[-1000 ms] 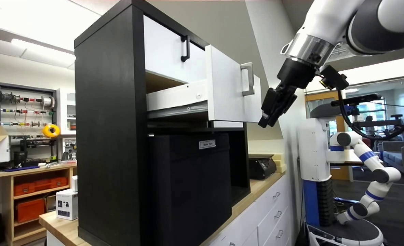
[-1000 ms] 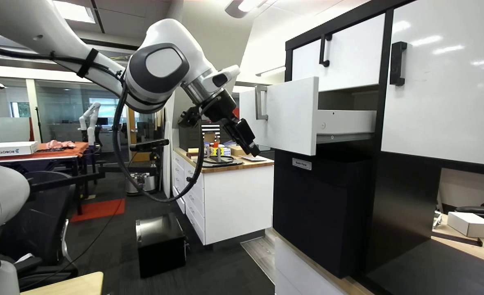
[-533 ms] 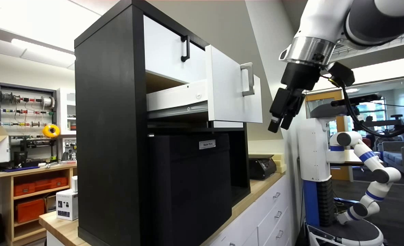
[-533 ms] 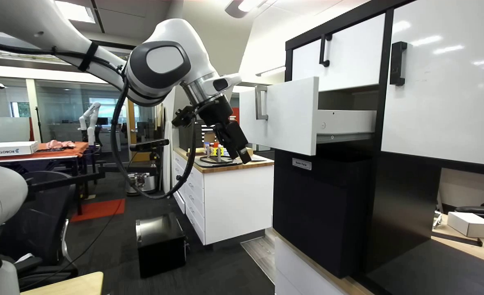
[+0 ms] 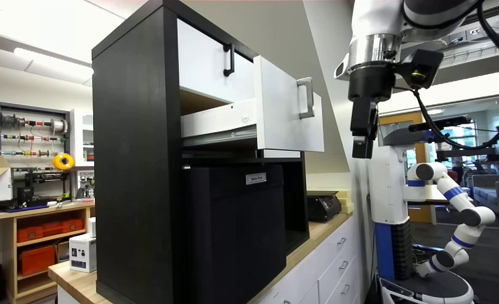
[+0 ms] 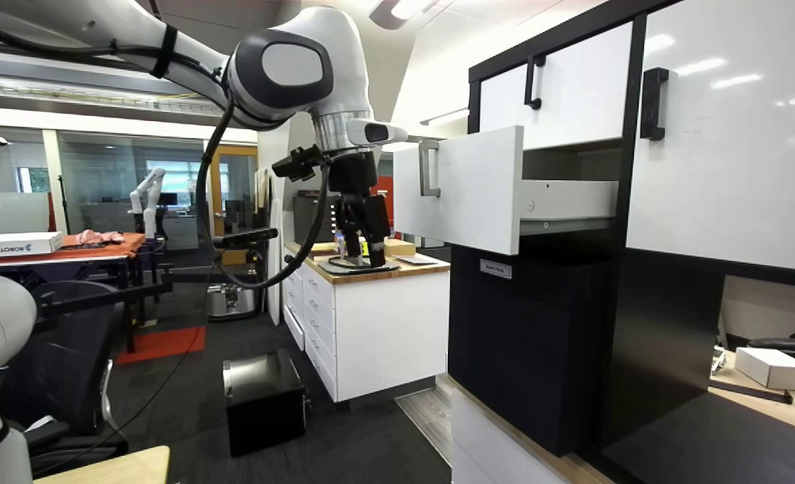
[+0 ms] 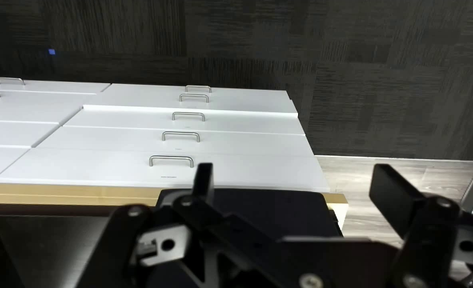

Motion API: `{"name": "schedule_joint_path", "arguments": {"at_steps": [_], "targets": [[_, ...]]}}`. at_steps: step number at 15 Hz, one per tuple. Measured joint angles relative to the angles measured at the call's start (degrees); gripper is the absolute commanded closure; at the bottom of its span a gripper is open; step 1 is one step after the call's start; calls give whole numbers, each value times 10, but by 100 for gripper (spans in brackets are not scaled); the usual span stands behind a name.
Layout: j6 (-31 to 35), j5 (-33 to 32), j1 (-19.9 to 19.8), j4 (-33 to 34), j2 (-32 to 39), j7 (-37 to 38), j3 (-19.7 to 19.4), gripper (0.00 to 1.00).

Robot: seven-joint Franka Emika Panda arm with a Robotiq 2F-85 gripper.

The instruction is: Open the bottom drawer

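Observation:
The bottom drawer (image 5: 279, 107) has a white flat front with a grey bar handle (image 5: 306, 98). It stands pulled out of the black cabinet (image 5: 133, 147), its white side wall showing behind the front. An exterior view shows the same drawer (image 6: 481, 191) and handle (image 6: 428, 168) from the opposite side. My gripper (image 6: 366, 258) hangs in front of the drawer, apart from the handle, fingers pointing down. In the wrist view the gripper (image 7: 292, 172) is wide open with nothing between its fingers; the drawer is out of that view.
Above the drawer is a white front (image 5: 209, 59) with a black handle. Below it sits a black labelled bin (image 5: 241, 232) in the cabinet. White counter drawers (image 7: 180, 120) with metal handles lie lower down. A cable (image 6: 303, 262) loops beside the wrist.
My gripper has moved away from the drawer front and swung from slanted to pointing straight down. Its fingers have spread. The drawer has stayed where it was, pulled out.

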Motion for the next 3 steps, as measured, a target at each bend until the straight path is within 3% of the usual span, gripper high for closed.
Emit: {"name": "schedule_joint_path", "arguments": {"at_steps": [3], "targets": [[-33,1,0,25,17,-5,-3,0]]}}
